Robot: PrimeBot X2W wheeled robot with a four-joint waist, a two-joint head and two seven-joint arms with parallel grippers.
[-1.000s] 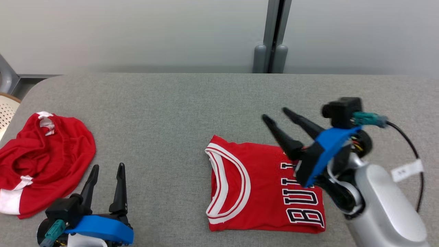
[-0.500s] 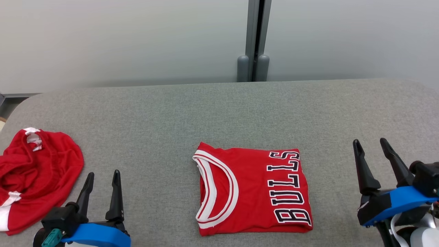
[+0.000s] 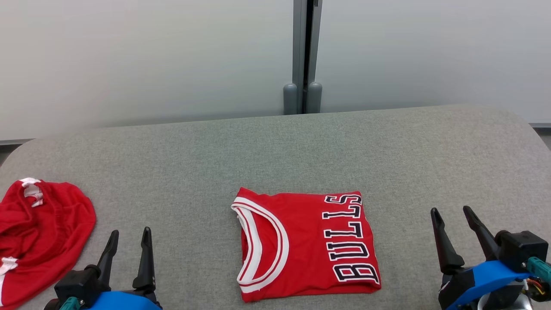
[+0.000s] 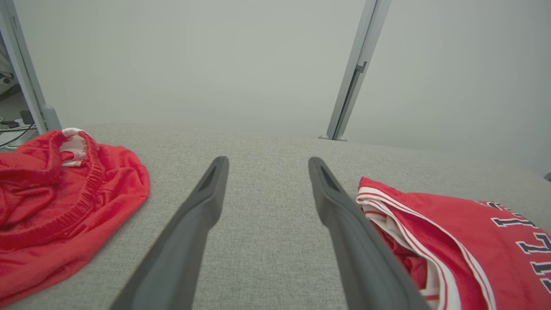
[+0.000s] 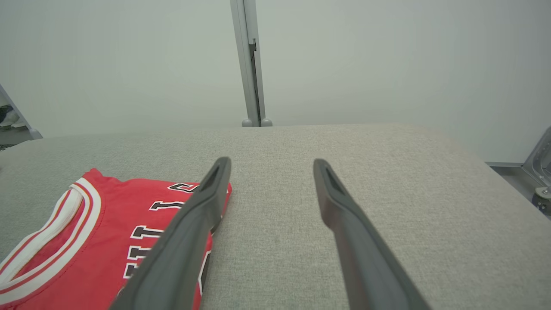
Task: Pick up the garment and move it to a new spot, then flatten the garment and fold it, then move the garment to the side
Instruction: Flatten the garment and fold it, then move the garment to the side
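Head view: folded jersey (image 3: 301,243) on table (image 3: 387,150)

1. A table (image 3: 387,146) covered in grey woven fabric spans the lower half of the head view, its far corners rounded.
2. Behind it, a pale matte wall (image 3: 129,56) rises across the upper half, split by a grey vertical post (image 3: 303,38) just right of centre.
3. Two rounded grey caps (image 3: 290,98) flank the post's base at the table's far edge.
4. In the left wrist view, a slanted grey metal upright (image 4: 21,73) stands at the left edge, with dark cables (image 4: 13,133) low beside it.
5. In the right wrist view, a metal bracket (image 5: 540,161) sits at the right edge, beyond the table's rounded corner.
6. The light is soft and even, and a faint shadow band lies on the wall just above the table's far edge.
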